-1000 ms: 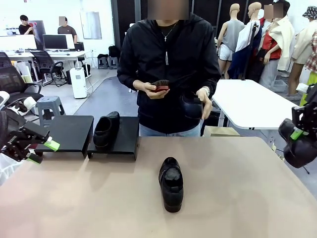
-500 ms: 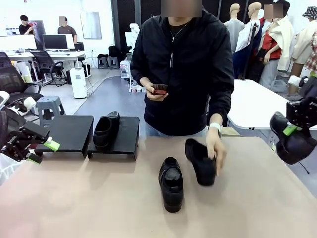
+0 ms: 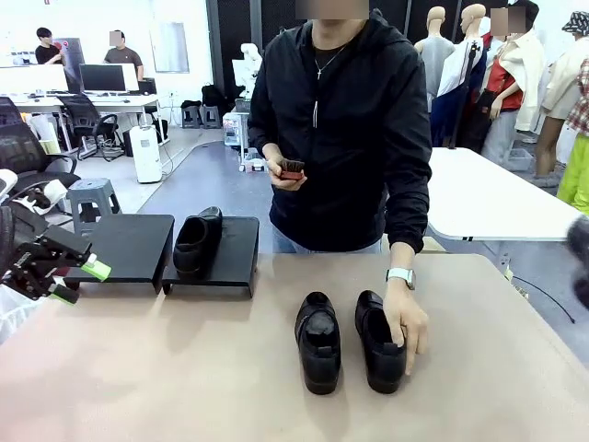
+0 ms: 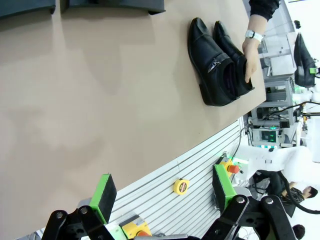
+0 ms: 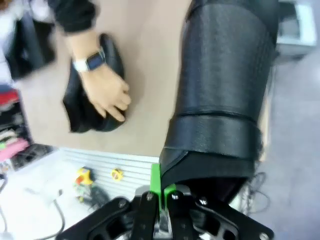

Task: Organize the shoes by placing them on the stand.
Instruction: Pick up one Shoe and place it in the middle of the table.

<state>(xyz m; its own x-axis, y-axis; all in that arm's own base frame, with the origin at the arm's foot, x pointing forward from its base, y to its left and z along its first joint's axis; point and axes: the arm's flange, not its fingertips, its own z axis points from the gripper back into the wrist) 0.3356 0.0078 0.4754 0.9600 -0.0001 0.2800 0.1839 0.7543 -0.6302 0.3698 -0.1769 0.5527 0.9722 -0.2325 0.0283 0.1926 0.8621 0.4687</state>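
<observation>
One shoe (image 3: 195, 241) sits on the stand (image 3: 129, 241). Two shoes (image 3: 318, 343) lie together on the table (image 3: 166, 368). The right claw (image 5: 162, 192) pinches a fourth shoe (image 5: 225, 85); the left claw (image 3: 81, 282) is wide open. They look shiny, stiff and slippery, so grab the heel rim, I think.

Likely an office-like lab: desks (image 3: 129, 99), monitors (image 3: 103, 77) and office chairs (image 3: 23, 152) behind.

A glossy black leather dress shoe (image 5: 225, 90), clamped in the right gripper (image 5: 162, 185), runs off the right wrist view's top edge. The person's hand (image 5: 102, 92) there is blurred, covering part of a second black shoe (image 5: 84, 120).
</observation>
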